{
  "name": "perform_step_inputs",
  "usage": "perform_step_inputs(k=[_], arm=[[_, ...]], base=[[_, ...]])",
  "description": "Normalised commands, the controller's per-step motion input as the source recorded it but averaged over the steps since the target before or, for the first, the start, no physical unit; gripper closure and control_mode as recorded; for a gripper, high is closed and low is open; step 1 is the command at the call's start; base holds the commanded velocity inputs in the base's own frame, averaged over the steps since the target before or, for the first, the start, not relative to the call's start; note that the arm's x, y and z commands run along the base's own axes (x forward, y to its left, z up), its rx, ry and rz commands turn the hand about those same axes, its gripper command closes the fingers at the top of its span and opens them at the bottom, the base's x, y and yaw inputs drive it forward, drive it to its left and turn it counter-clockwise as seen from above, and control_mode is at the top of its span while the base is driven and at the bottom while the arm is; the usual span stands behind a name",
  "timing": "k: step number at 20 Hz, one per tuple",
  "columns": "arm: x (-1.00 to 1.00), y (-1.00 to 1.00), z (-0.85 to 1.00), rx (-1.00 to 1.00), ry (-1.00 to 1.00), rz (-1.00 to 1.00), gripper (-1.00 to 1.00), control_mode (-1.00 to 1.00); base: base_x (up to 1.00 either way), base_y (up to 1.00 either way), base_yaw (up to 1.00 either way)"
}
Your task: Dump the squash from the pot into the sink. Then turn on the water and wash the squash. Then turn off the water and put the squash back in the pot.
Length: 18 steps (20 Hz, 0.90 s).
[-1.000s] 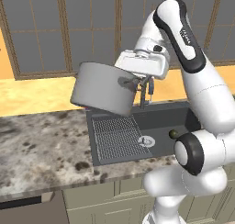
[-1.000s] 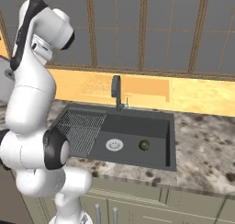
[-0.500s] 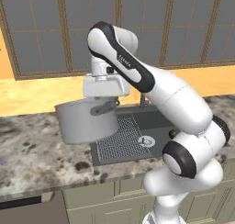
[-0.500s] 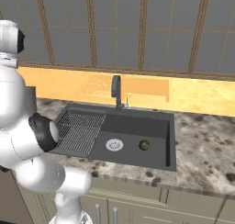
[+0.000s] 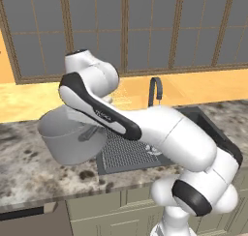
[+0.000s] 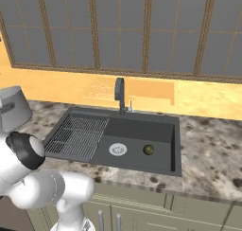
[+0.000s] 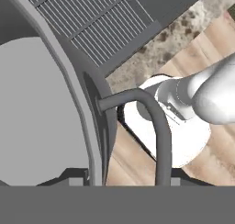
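The squash [image 6: 149,149], a small dark olive lump, lies on the floor of the sink [image 6: 142,128], just right of the round silver drain [image 6: 117,149]. The grey pot [image 5: 70,138] is over the counter left of the sink [image 5: 123,155], slightly tilted. I cannot tell whether it touches the stone. It also shows at the far left as the pot [image 6: 14,109]. In the hand view my gripper [image 7: 126,177] is shut on the pot's loop handle [image 7: 153,122] and rim, and the pot's bare grey inside [image 7: 36,108] is beside it.
A dark faucet [image 6: 120,95] stands behind the sink, seen too as the faucet [image 5: 155,91]. The ribbed draining section [image 6: 78,133] takes up the sink's left half. Speckled stone counter [image 6: 208,149] runs to the right, below a wall of windows. My white arm spans the sink in the left base view.
The arm has swung left and down, carrying the pot from above the draining section to the counter left of the sink. The squash has stayed in the basin.
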Motion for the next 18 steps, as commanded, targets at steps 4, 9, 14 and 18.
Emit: perform_step_inputs(k=[4,9,14,18], arm=[[0.00,0.31,-0.52,0.00,-0.36,0.12,1.00,-1.00],[0.08,0.26,-0.23,0.00,-0.13,0.04,1.00,-1.00],[0.28,0.12,0.00,0.01,0.04,0.00,1.00,-1.00],[0.39,0.07,-0.09,0.00,0.10,0.00,1.00,-1.00]], base=[[0.00,0.00,0.00],[0.00,0.00,0.00],[0.00,0.00,0.00],[0.00,0.00,0.00]])
